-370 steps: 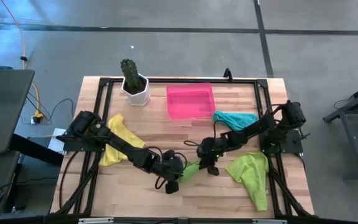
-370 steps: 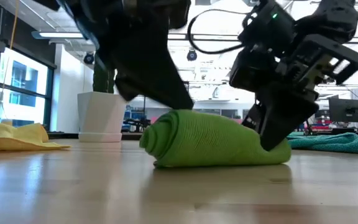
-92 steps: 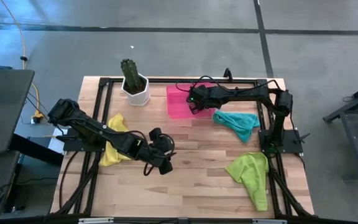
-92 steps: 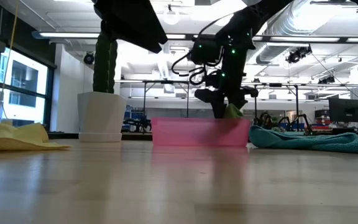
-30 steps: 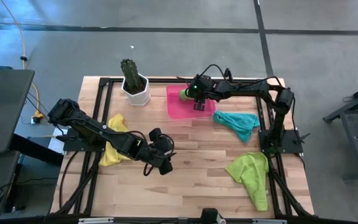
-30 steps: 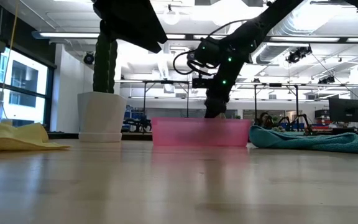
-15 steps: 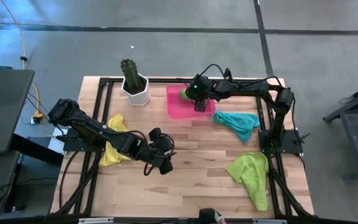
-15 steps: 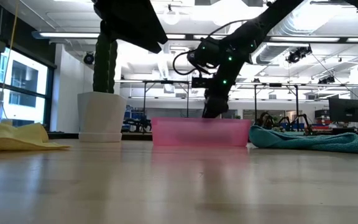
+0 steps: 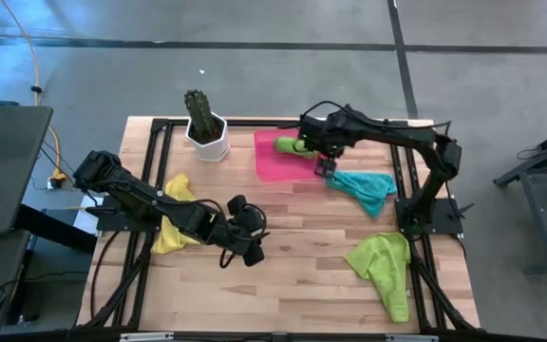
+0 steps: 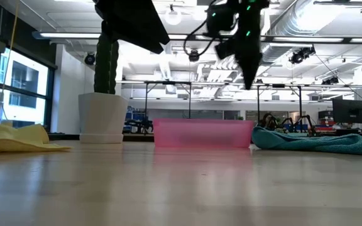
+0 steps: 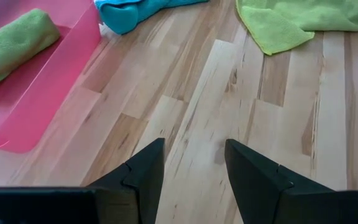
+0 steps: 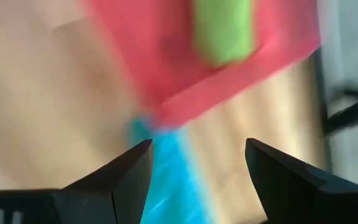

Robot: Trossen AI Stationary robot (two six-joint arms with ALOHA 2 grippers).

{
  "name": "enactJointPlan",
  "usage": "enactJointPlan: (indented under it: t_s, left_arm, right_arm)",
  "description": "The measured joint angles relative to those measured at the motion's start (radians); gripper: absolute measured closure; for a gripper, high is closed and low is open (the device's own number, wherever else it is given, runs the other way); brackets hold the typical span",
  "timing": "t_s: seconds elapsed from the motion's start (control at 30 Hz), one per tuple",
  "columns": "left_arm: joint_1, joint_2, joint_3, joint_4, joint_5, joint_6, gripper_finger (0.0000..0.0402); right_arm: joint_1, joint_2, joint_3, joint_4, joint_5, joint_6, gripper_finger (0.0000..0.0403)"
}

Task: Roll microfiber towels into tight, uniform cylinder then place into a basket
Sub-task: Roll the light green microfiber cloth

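Note:
A rolled lime green towel (image 9: pixel 290 144) lies on its side on the floor of the pink basket (image 9: pixel 283 166), near its far wall; the left wrist view shows the roll (image 11: pixel 14 43) too. My right gripper (image 9: pixel 325 167) hangs open, high above the basket's near right corner and the edge of the teal towel (image 9: pixel 364 186), touching nothing. My left gripper (image 9: pixel 252 250) waits open over the bare wood at the table's middle. Another lime green towel (image 9: pixel 386 269) lies spread at the near right. A yellow towel (image 9: pixel 176 226) lies at the left, partly under my left arm.
A white pot with a cactus (image 9: pixel 204 128) stands at the far left of the basket. A black frame runs round the table's edges (image 9: pixel 160 125). Bare wood (image 9: pixel 302 275) lies between my left gripper and the spread lime green towel.
My right gripper has come off the green roll, risen well above the basket, and gone toward the table's right and near edges while tipping to point more steeply down. The roll stays lying in the basket.

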Motion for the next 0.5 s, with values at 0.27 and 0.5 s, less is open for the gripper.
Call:
enactJointPlan:
  t_s: [0.27, 0.5]
  left_arm:
    - [-0.002, 0.0, 0.0, 0.0, 0.0, 0.0, 0.0243]
    - [-0.002, 0.0, 0.0, 0.001, 0.0, 0.033, 0.0243]
  right_arm:
    - [0.149, -0.163, -0.138, -0.08, -0.252, 0.282, 0.0156]
    - [0.408, -0.335, -0.454, 0.055, -0.291, 0.664, 0.0156]
